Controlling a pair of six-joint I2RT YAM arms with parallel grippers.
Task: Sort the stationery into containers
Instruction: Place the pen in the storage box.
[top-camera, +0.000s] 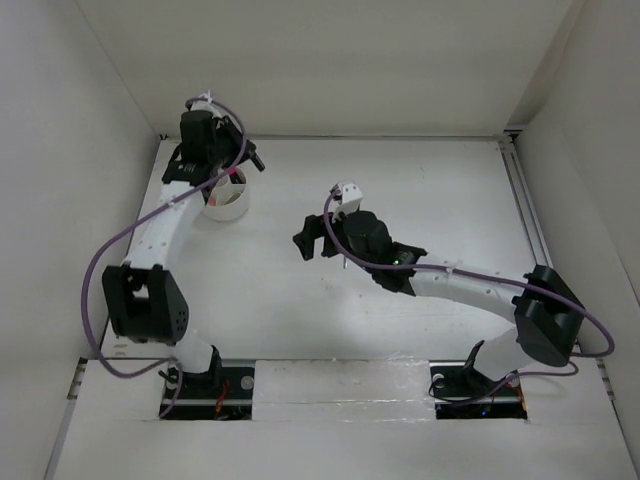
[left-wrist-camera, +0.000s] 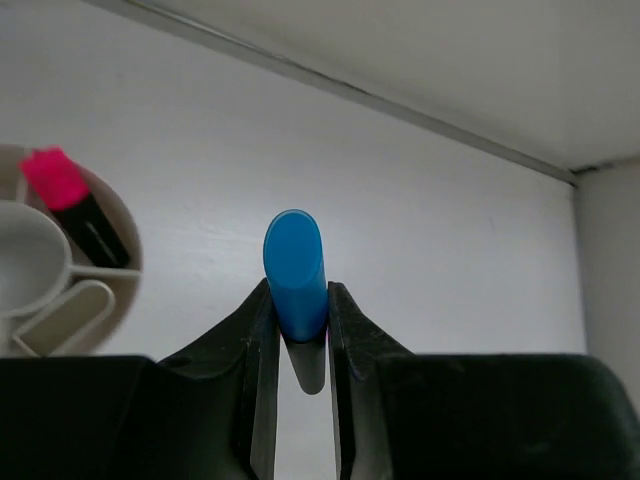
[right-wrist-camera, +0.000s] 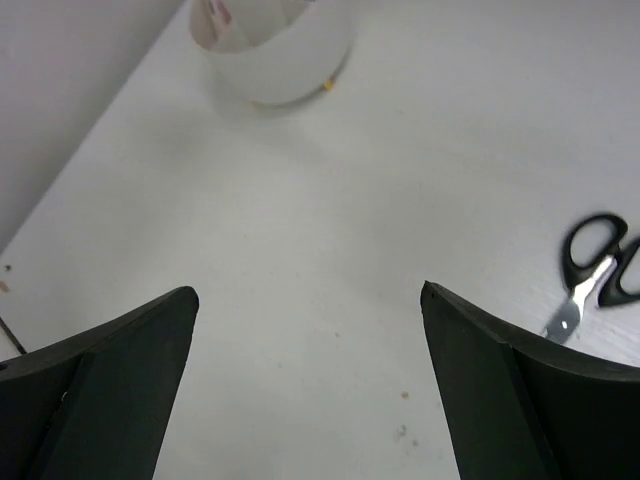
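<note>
My left gripper (left-wrist-camera: 298, 300) is shut on the blue-capped highlighter (left-wrist-camera: 294, 268), held cap outward above the table beside the bowl. The round white bowl (left-wrist-camera: 128, 262) sits at the left edge of that view. The pink-capped highlighter (left-wrist-camera: 72, 198) lies in one compartment, and a pale oblong block (left-wrist-camera: 65, 316) lies in another. In the top view the left gripper (top-camera: 250, 160) hovers at the far rim of the bowl (top-camera: 228, 206). My right gripper (right-wrist-camera: 310, 295) is open and empty over bare table. The black-handled scissors (right-wrist-camera: 598, 268) lie to its right.
The bowl also shows at the top of the right wrist view (right-wrist-camera: 275, 55), with a small yellow tip (right-wrist-camera: 328, 86) at its base. The back wall's edge (left-wrist-camera: 400, 105) runs close behind the left gripper. The right gripper (top-camera: 306, 241) sits mid-table.
</note>
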